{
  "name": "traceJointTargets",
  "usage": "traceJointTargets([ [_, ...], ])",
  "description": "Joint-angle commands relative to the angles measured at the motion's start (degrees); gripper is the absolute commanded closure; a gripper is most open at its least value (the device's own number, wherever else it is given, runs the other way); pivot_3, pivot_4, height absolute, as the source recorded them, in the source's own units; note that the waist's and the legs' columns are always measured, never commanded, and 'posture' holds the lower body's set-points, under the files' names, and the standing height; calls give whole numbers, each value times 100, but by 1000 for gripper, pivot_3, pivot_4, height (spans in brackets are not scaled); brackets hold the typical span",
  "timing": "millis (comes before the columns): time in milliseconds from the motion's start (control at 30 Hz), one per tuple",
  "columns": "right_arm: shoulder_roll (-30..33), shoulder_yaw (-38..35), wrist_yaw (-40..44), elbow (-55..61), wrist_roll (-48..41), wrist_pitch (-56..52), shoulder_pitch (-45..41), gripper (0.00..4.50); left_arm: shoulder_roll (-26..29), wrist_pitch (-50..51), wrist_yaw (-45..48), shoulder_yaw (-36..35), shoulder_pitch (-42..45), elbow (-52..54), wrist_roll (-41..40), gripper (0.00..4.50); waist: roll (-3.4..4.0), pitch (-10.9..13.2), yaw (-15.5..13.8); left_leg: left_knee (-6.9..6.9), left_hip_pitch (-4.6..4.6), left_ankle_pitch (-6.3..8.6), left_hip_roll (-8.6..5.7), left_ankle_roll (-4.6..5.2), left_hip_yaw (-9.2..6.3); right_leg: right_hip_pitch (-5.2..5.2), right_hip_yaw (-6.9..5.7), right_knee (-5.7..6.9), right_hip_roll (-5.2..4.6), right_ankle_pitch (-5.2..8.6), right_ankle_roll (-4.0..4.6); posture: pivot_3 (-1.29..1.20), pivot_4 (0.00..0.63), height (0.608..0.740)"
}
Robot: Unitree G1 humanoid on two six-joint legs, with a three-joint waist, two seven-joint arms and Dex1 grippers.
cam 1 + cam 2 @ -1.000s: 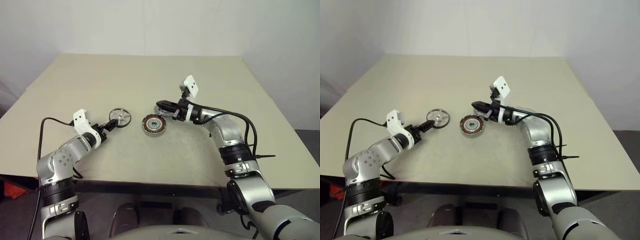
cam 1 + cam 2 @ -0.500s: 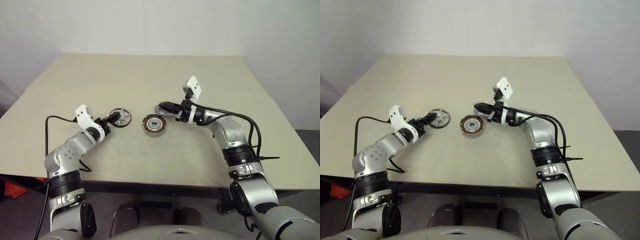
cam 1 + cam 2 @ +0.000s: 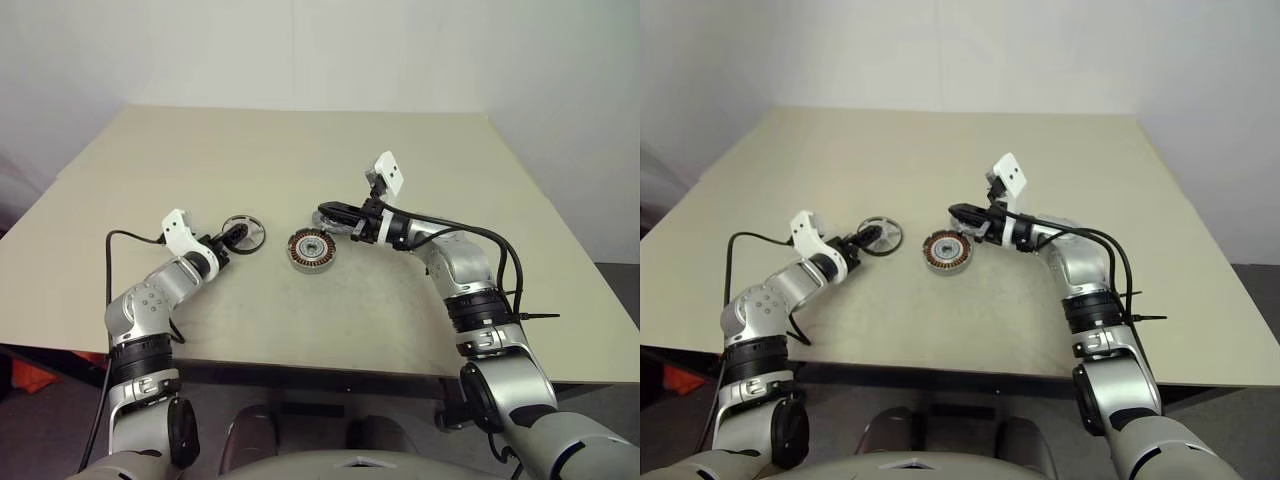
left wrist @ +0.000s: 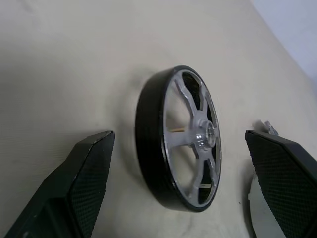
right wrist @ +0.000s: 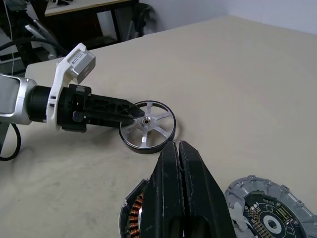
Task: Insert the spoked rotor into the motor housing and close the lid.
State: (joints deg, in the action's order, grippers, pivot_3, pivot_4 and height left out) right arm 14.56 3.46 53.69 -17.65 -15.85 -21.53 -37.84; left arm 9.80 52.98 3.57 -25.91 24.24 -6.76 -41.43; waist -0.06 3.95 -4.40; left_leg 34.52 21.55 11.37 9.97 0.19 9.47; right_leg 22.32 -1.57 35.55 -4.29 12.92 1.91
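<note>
On the left, the left gripper [image 4: 178,163] reaches in low over the surface [image 3: 300,150] with its fingers [image 4: 81,186] spread wide apart, one on each side of the spoked rotor [image 3: 243,232]. The rotor lies flat, not yet gripped: in the left wrist view there is clear space between its dark rim and both fingers.

Just to its right sits the motor housing [image 3: 311,250], its copper windings facing up, well within reach but apart from the rotor. Right of that, the right gripper [image 3: 325,211] hovers level just over the housing's far edge, its fingers [image 5: 185,198] pressed together and holding nothing. The lid [image 5: 265,208] lies beside the housing under the right arm; the right wrist view shows its grey cut-out face.

The main risk I see is the pick itself. The rotor is thin and lies flat, so fingers closing at this shallow angle could ride over the rim, push the wheel along the surface, or tip it up instead of clamping it. A shove to the right could knock it against the housing. A later risk is crowding: the right gripper is parked so close above the housing that the left arm, bringing the rotor across, may have little room.

The surface is a plain beige tabletop, matte and otherwise uncluttered, with a pale wall behind its far edge. Dark furniture shows beyond the surface in the right wrist view.
</note>
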Motion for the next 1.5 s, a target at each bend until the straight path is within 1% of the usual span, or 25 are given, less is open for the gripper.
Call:
traceJointTargets([
  [33, 15, -19, -16, 212, -71, 126, -132, 4500, 30, -55, 109, 43, 98, 62, -50, 425, 0, 0, 0, 0, 0, 0, 0, 0, 0, 0, 0, 0, 0, 0, 0, 0, 0, 740],
  [67, 16, -21, -24, 204, -67, 132, -133, 4500, 36, -54, 120, 44, 90, 77, -57, 626, 0, 0, 0, 0, 0, 0, 0, 0, 0, 0, 0, 0, 0, 0, 0, 0, 0, 740],
  [133, 20, -26, -34, 176, -59, 145, -141, 4500, 47, -53, 137, 44, 76, 103, -71, 1228, -1, 0, 0, 0, 1, 0, 0, 0, 0, 0, 0, -1, 0, 0, 0, 0, 0, 740],
  [233, 29, -33, -39, 120, -47, 173, -164, 4500, 56, -40, 203, 50, 33, 198, -110, 2263, -1, 1, 0, 0, 0, 1, 1, 1, 0, 0, -1, -1, 0, 0, 0, 0, 0, 740],
  [433, 12, -19, -62, 54, -25, 214, -203, 4500, 40, -71, 261, 35, 5, 279, -134, 2263, -1, 1, 0, 0, 1, 0, 1, 0, 0, 0, -1, -1, 0, 0, 0, 0, 0, 740],
  [467, 9, -16, -68, 50, -22, 220, -205, 4500, 33, -74, 261, 28, 4, 283, -136, 2624, -1, 1, 1, 0, 1, 0, 1, 0, 0, 1, -1, -1, 0, 0, 0, 0, 0, 740],
  [533, 8, -17, -89, 38, -14, 232, -210, 4500, 25, -71, 266, 19, 0, 294, -145, 3158, -1, 1, 1, 0, 1, 0, 0, 1, 0, 0, -1, -1, 0, 0, 0, 0, 0, 740],
  [633, 16, -40, -179, -34, 21, 262, -238, 4500, 23, -52, 275, 14, -6, 309, -169, 4095, -1, 1, 2, 0, 1, 0, 0, 1, 0, 0, -1, -1, 0, 0, 0, 0, 0, 740],
  [800, 169, -73, -271, -339, 167, 389, -302, 4500, -4, -30, 328, 14, 21, 292, -250, 4096, -1, 1, -1, 0, 2, 0, 0, -1, 0, 1, -1, -2, 0, 0, 0, 0, 0, 740],
  [933, 294, -69, -280, -515, 263, 475, -318, 4500, -109, 18, 382, -7, 59, 331, -464, 4096, -2, 2, -2, 0, 4, -1, 0, -1, 1, 1, -1, -5, 0, 0, 0, 0, 0, 740],
  [1100, 411, -83, -295, -774, 366, 608, -341, 4500, -500, 575, 329, -307, 228, 511, -1586, 4096, -5, 3, -5, 0, 10, -2, -1, -4, 2, 4, -1, -6, 0, 0, 0, 0, 0, 740],
  [1300, 592, -67, -290, -1120, 559, 742, -381, 4500, -935, 1210, -171, -285, 383, 379, -2436, 4096, -6, 4, -12, 1, 9, -1, -4, 0, 3, 3, -1, -5, -1, 0, 0, 0, 0, 740],
  [1500, 727, -85, -274, -1274, 658, 862, -337, 4500, -1095, 1628, -851, -316, 331, 334, -3034, 4096, -7, 5, 0, 1, 11, 0, -2, 3, 3, 8, -2, -5, 0, 0, 0, 0, 0, 740],
])
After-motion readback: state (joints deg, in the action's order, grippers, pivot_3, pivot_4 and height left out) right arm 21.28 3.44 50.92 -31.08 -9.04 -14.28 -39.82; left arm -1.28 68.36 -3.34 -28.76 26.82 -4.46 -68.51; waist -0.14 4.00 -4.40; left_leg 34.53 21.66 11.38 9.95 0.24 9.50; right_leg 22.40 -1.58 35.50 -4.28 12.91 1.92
